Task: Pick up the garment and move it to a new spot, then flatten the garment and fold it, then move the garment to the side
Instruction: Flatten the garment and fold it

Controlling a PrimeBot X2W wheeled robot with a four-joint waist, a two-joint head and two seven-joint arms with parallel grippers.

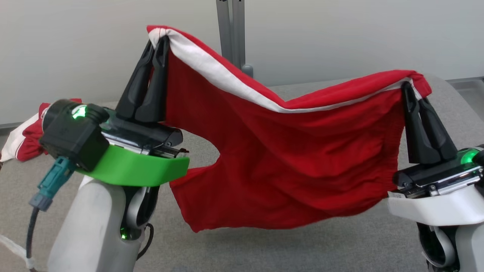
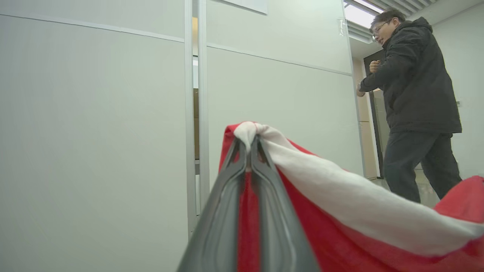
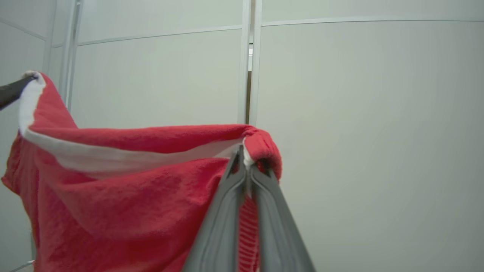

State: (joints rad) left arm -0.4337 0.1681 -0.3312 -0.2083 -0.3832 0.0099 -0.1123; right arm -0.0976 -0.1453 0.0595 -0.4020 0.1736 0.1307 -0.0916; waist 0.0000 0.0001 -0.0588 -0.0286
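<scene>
Shorts (image 1: 287,162) I've got up are plain deep red, white band along the top edge. Tee (image 1: 26,139) off left is red and white, table (image 1: 264,245) grey.

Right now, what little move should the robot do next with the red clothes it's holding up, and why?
Probably lower both grippers together toward the grey table. The left gripper and right gripper are each shut on a top corner of the red garment with white trim, which hangs sagging between them, so lowering should lay it down for flattening.
</scene>
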